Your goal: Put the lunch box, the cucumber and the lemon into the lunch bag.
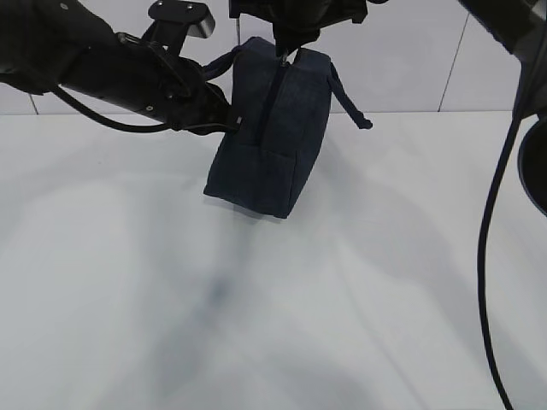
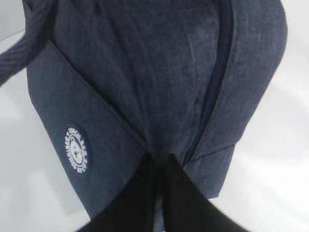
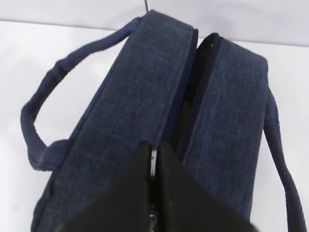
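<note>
The dark navy lunch bag (image 1: 269,145) hangs tilted, with only its lower corner near the white table (image 1: 256,325). My left gripper (image 1: 232,120) is shut on a fold of fabric at the bag's end (image 2: 158,162), next to the round white logo (image 2: 76,150). My right gripper (image 1: 284,53) comes from above and is shut on the metal zipper pull (image 3: 153,162). Beyond the pull the zipper (image 3: 203,72) gapes a little along the top. One loop handle (image 3: 38,121) hangs at each side. The lunch box, the cucumber and the lemon are out of view.
A black cable (image 1: 489,256) hangs down the right side of the exterior view, beside a dark round part (image 1: 538,171) at the edge. A pale tiled wall (image 1: 410,60) closes the back of the table.
</note>
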Controlling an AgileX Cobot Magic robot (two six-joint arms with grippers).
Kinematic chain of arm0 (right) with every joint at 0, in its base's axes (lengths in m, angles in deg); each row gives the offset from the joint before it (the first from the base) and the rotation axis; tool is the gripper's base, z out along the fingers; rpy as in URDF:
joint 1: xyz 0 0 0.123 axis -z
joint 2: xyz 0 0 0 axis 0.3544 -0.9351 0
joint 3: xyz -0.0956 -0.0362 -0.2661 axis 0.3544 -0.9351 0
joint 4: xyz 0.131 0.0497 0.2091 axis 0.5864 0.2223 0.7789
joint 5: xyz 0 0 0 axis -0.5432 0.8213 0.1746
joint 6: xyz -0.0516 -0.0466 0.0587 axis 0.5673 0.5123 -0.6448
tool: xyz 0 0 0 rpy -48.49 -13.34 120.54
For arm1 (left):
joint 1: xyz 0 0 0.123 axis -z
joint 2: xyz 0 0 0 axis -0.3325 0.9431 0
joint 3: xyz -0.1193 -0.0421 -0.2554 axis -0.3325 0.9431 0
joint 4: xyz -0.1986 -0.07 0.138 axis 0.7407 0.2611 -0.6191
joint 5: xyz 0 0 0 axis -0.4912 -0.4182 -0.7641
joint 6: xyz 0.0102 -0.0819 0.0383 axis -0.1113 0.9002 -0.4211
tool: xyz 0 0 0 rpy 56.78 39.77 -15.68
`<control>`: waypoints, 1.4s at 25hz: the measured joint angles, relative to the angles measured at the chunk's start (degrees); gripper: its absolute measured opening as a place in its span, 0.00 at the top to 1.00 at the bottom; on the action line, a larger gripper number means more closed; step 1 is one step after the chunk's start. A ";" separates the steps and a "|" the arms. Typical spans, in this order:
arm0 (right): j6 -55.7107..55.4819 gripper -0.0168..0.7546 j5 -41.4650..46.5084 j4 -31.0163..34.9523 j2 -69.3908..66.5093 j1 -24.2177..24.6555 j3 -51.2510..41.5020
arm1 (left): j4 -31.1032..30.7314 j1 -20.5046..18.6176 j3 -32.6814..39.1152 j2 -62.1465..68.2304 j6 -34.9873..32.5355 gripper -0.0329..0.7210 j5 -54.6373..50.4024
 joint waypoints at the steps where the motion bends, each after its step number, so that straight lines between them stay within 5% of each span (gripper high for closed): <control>1: 0.00 0.98 -0.54 -0.31 0.00 -0.04 0.00 | 0.13 0.00 0.00 0.00 0.00 0.97 -0.01; 35: 0.08 0.98 -12.38 -6.51 -1.63 1.67 0.00 | -0.97 0.00 -0.35 0.00 0.00 0.97 0.13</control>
